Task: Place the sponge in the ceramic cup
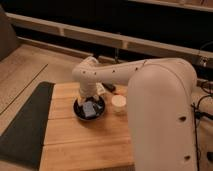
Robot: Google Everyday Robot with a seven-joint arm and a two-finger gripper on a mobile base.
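A dark mat (24, 125) lies at the far left, its long edge against the wooden table (85, 147). On the table's back half sits 1 black bowl (77, 107), round and shallow. The sponge (90, 109), a small grey-blue block, lies inside this bowl, near its middle and not in the cup. The gripper (92, 99) hangs straight down over the bowl, just behind and above the sponge, with its jaws spread wide. The wrist hides the tips, so contact with the sponge cannot be told. Just right of the bowl, toward the back edge, a white bottle (108, 88) lies tilted on the wood, partly covered by the arm. The ceramic cup (119, 103), short and cream-white, stands upright just beside the bowl's right rim. Its mouth faces up. The white arm (160, 95) fills the right side, its thick body in front of the table's right end and its forearm reaching left above the cup. Dark cables (204, 102) hang at the far right.
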